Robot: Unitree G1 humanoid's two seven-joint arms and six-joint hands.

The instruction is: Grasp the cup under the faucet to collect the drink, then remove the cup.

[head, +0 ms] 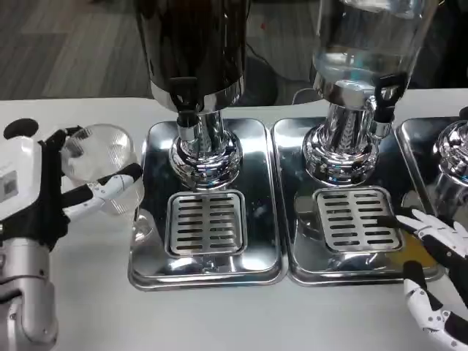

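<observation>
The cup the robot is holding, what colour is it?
The cup is clear, see-through plastic, held in the left hand, seen in the head view.

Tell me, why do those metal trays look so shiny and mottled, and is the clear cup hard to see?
Head view: the steel drip trays mirror the dispenser bases and ceiling light, giving bright glare patches; the clear plastic cup in the left hand is pale against the white table, visible mainly by its rim highlights; the right hand looks slightly soft at the frame edge.
</observation>
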